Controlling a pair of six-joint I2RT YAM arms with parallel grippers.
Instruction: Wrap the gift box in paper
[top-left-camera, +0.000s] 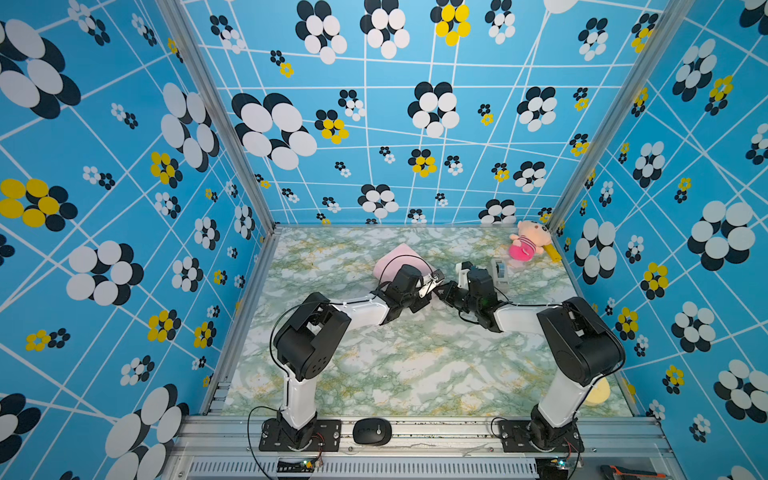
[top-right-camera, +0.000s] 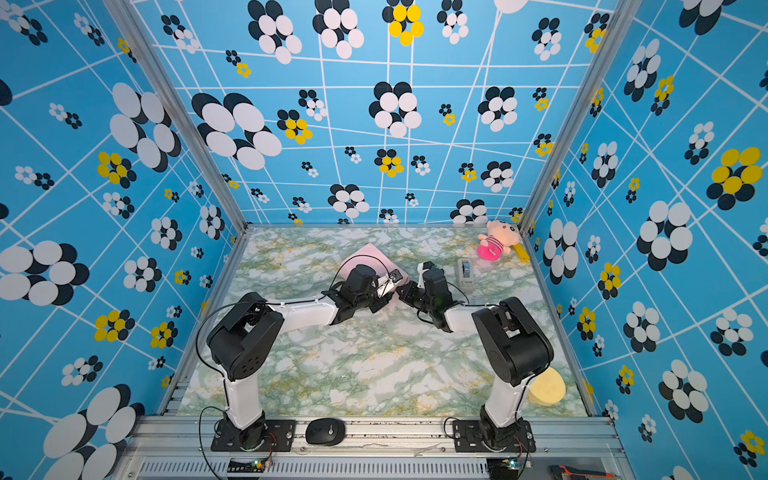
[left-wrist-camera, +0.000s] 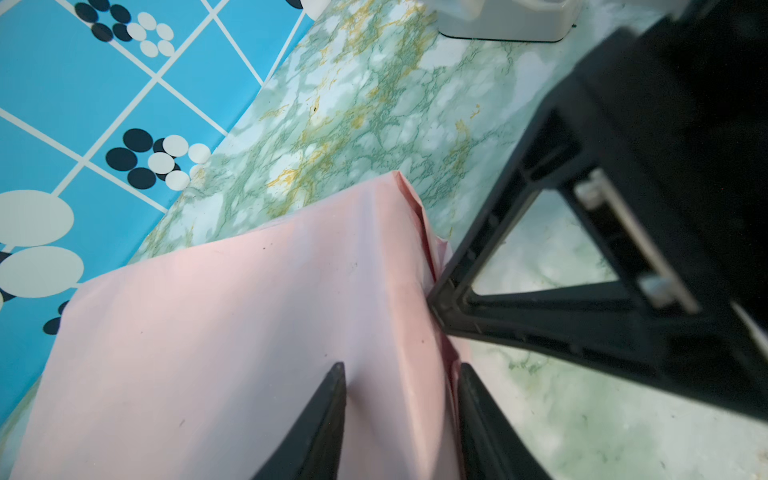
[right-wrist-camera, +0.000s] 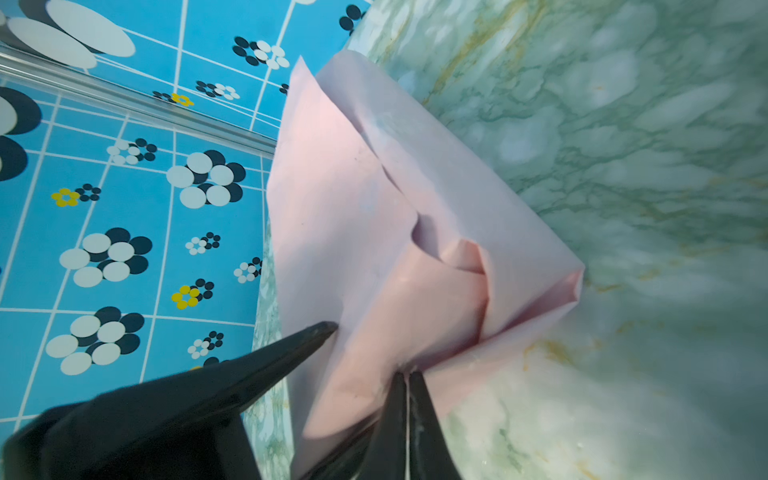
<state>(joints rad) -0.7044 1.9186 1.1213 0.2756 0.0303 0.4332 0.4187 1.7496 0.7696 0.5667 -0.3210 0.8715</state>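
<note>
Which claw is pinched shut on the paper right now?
The right claw: its jaws meet on a fold of the paper. The left claw has its jaws apart, astride the paper's edge.

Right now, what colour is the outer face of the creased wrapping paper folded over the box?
Pale pink wrapping paper, clearest in the left wrist view.

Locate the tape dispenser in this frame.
In both top views the grey tape dispenser stands on the table's far right part, just beyond the right arm's wrist and in front of the plush toy.
</note>
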